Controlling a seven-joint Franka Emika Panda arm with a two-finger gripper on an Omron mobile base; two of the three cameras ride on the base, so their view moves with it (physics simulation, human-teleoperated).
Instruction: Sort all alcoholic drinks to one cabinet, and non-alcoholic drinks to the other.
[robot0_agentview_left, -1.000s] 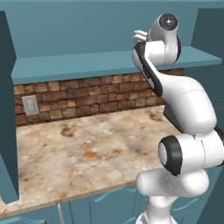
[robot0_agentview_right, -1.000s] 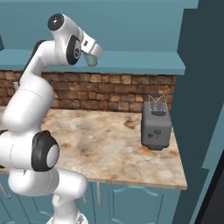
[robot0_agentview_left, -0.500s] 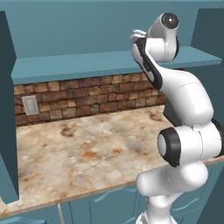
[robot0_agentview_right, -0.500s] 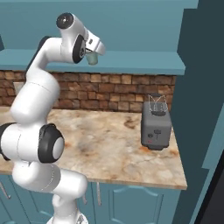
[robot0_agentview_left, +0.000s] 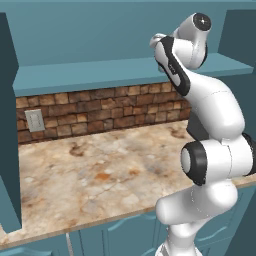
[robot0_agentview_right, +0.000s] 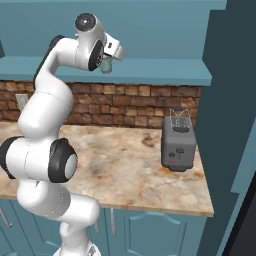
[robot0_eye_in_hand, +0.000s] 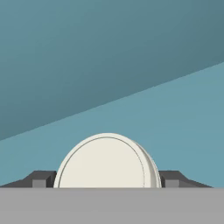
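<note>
A short pale cup (robot0_agentview_right: 106, 65) sits between my fingers, just above the thick teal floor board (robot0_agentview_right: 165, 75) of the open wall cabinet (robot0_agentview_left: 100, 40). My gripper (robot0_agentview_right: 106, 63) is shut on the cup, with the arm raised high over the counter. In the hand view the cup's pale round face (robot0_eye_in_hand: 105, 164) stands between the two dark fingertips (robot0_eye_in_hand: 41, 178), and beyond it lie the cabinet's teal floor and back wall. In the left base view my hand (robot0_agentview_left: 159, 40) is at the board's edge and the arm hides the cup.
A grey toaster (robot0_agentview_right: 178, 145) stands on the marble counter (robot0_agentview_left: 100, 170) at the right. A wall socket (robot0_agentview_left: 35, 120) is set in the brick backsplash. A teal side wall (robot0_agentview_left: 7, 125) closes the left, and a dark tall panel (robot0_agentview_right: 225, 100) the right.
The upper arm and wrist have swung a little to the right and up. The cup stays gripped at nearly the same spot by the board.
</note>
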